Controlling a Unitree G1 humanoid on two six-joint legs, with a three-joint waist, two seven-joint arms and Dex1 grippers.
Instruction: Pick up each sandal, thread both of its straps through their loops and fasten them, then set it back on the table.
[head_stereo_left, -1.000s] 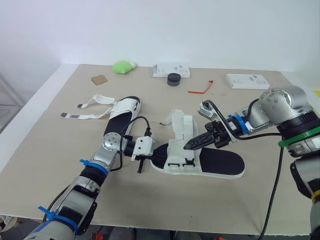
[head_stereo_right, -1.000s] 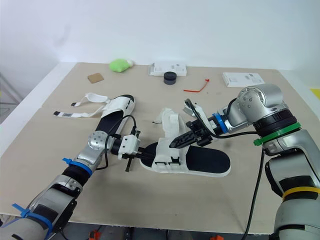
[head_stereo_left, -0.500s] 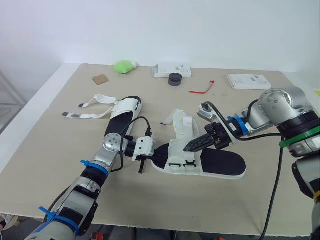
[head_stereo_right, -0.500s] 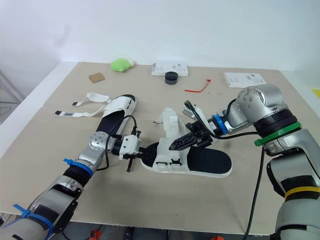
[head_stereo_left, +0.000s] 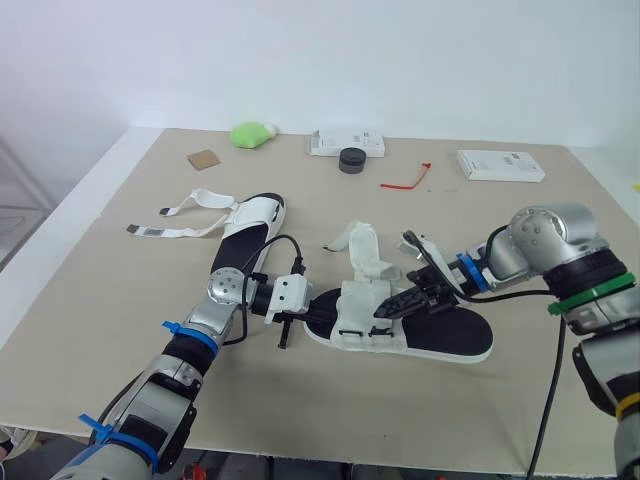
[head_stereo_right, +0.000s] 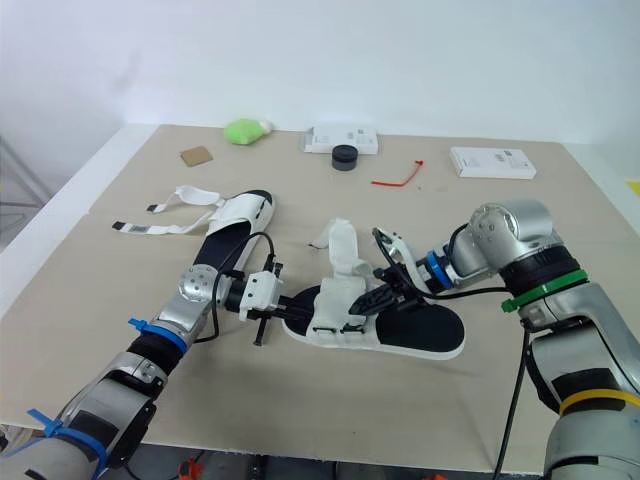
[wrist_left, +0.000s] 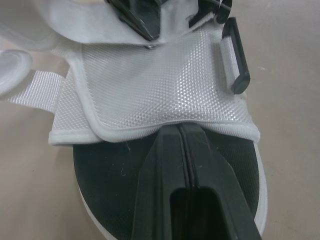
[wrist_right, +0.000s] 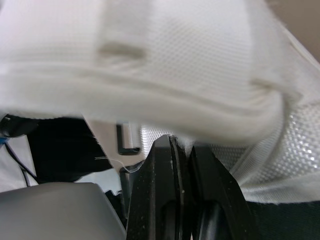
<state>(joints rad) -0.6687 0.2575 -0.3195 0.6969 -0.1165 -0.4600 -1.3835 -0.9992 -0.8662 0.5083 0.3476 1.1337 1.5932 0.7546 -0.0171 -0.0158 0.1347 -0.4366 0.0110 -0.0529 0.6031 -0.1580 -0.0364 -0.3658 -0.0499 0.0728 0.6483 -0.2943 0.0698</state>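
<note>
Sandal A (head_stereo_left: 440, 338) lies flat on the bench (head_stereo_left: 90, 300), close to the middle and toward the near edge. Its long axis runs left to right. The black footbed faces up, and the white mesh upper (head_stereo_left: 360, 312) covers the left half. A black loop (wrist_left: 236, 57) sits on the side of the upper. One white strap (head_stereo_left: 362, 243) rises from the far side of the upper in a loose arch and bends back down toward it.

The right pincer (wrist_right: 181, 145) reaches in from the right, low over the bare footbed. Its two fingers are pressed together on the strap fabric just above the upper.

The left pincer (wrist_left: 182, 130) comes in from the left, at the left end of Sandal A. Its fingers are together and lie over the footbed, with the tips touching the hem of the upper. Whether they pinch that hem cannot be told.

Sandal B (head_stereo_left: 248, 222) lies farther back and to the left, well apart from both pincers. Its unfastened straps (head_stereo_left: 165, 232) are spread flat on the bench to its left.

Along the far edge, from left to right, are a brown card, a green lump (head_stereo_left: 248, 133) and a white box (head_stereo_left: 345, 142). A black round cap (head_stereo_left: 351, 160) sits just in front of that box. To the right of it lie a red tie (head_stereo_left: 405, 180) and a second white box (head_stereo_left: 500, 165).
</note>
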